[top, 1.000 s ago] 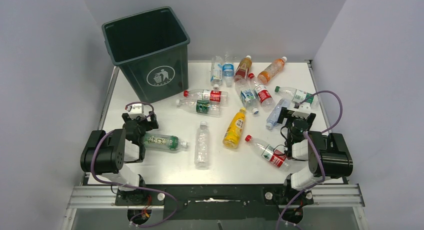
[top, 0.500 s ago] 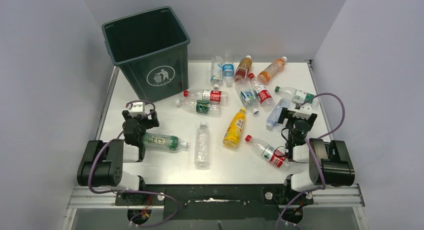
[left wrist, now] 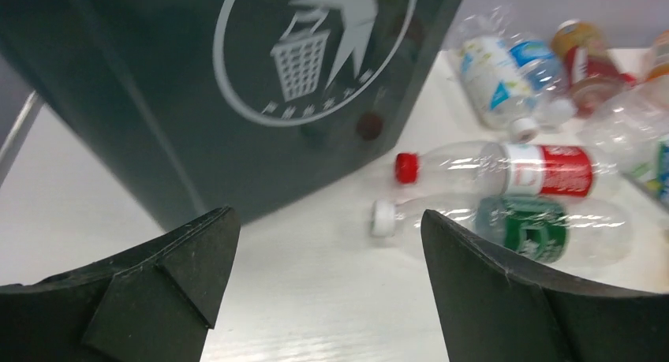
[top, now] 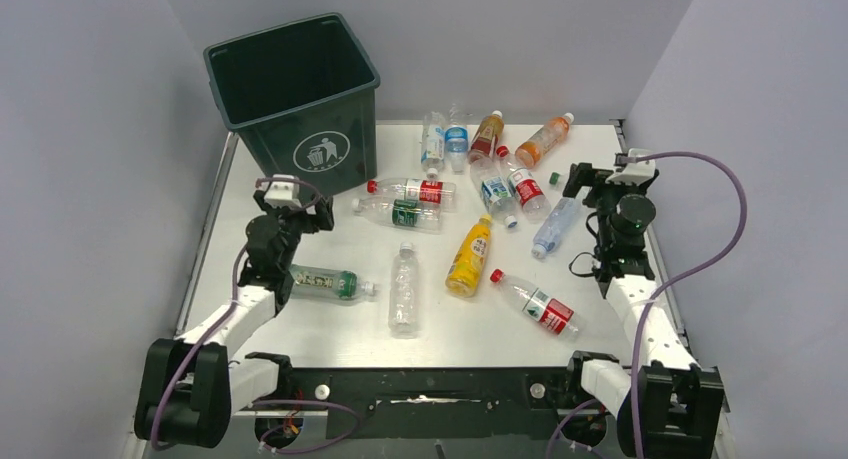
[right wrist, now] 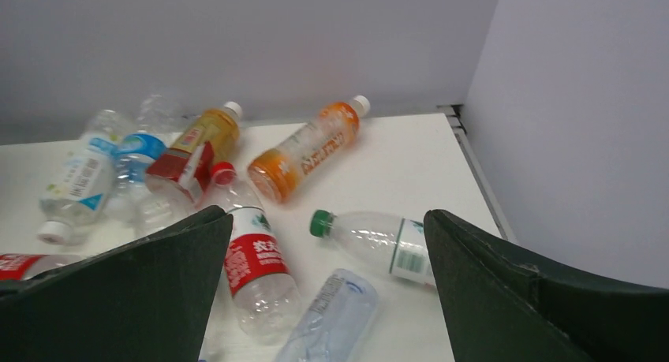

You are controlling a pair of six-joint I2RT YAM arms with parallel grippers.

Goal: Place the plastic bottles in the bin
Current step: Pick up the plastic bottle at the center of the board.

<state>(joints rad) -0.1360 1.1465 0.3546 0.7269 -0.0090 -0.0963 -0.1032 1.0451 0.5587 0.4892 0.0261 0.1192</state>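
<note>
Two arms work a white table (top: pixel 330 334) boxed in by grey walls on three sides. At far left, the dark green bin (top: pixel 300 129) stands upright in the back-left corner, its base close to the table's left edge; its shadowed inside is hard to read from above. Just in front of its marked face hangs the left gripper (left wrist: pixel 330 218), fingers spread wide and holding nothing, with a narrow band of bare tabletop between it and the bin wall. Beside that arm a green-label bottle (top: pixel 325 282) lies on its side, near the left edge.

All the plastic bottles (top: pixel 495 189) in view lie on the table. Two lie side by side just right of the bin, a red-label bottle (top: pixel 415 190) and a second green-label one (top: pixel 400 213). A clear bottle (top: pixel 404 289) and a yellow bottle (top: pixel 469 256) sit mid-table, apart from each other, with an open strip along the near edge. The thickest cluster crowds the back centre, ending in an orange bottle (top: pixel 543 141).

At right, the right gripper (right wrist: pixel 325 214) hovers wide open and empty over a green-capped bottle (right wrist: pixel 379 240), close to the right edge, with the back-right corner bare.
</note>
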